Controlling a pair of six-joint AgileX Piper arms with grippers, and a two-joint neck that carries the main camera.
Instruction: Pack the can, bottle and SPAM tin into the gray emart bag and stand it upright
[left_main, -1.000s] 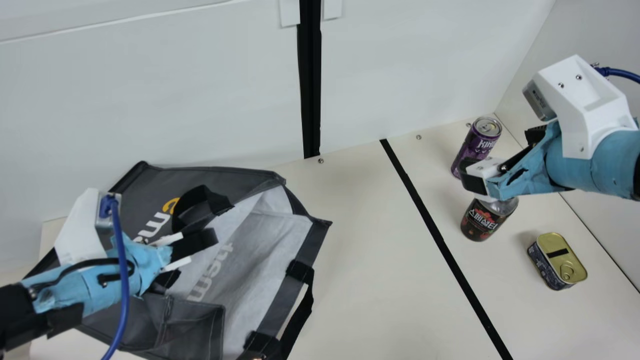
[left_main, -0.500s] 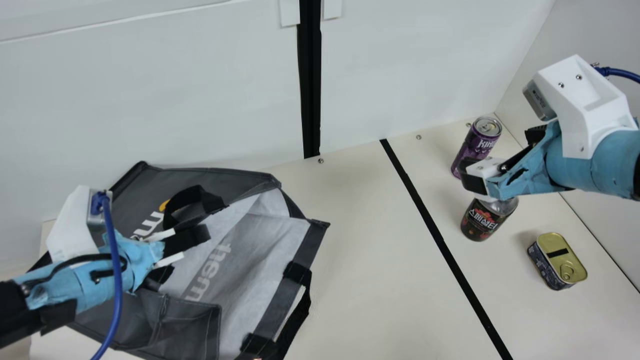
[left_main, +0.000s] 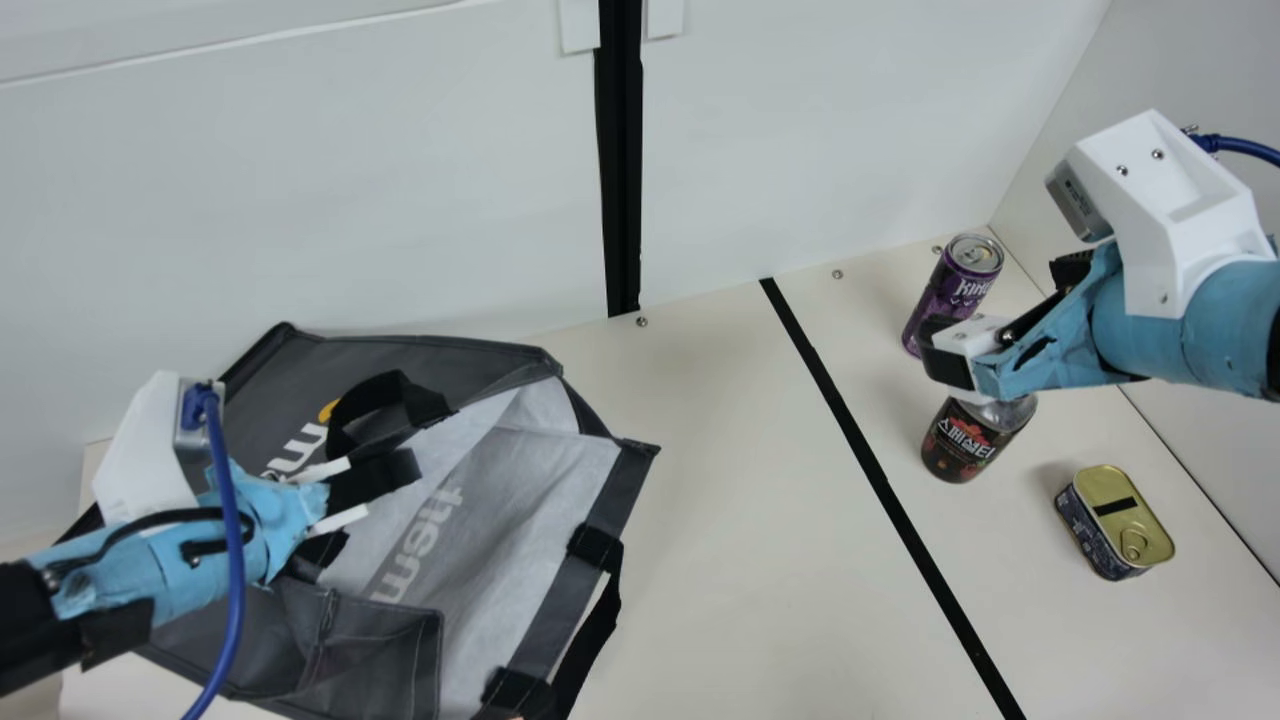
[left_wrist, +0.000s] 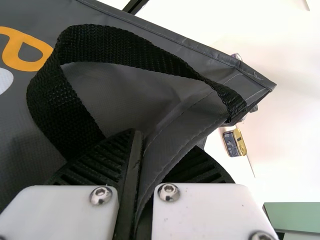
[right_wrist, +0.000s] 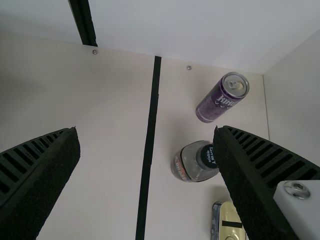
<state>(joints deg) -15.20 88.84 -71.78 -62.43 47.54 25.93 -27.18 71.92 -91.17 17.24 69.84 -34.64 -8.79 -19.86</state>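
The purple can (left_main: 950, 300), dark-labelled bottle (left_main: 962, 447) and gold-lidded SPAM tin (left_main: 1112, 515) stand apart on the table (left_main: 740, 500); the gray emart bag (left_main: 470, 358) lies open, pale inside showing.

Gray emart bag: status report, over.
Left hand shut on the bag's edge; right hand open, empty. Can, bottle, SPAM tin on table, unpacked. Black strap loops beside left hand, possible snag.

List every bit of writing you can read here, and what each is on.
"스페셜티": dark label of the clear, rounded bottle.
"KIN": purple metal can; the rest curves away.
"m": white, on the gray fabric bag, beside a partly covered orange letter.
Not surely readable: the pale, turned letters on the bag's lining.
Too small to read: print on the side of the gold-lidded, rounded rectangular tin and on the bottle's cap.
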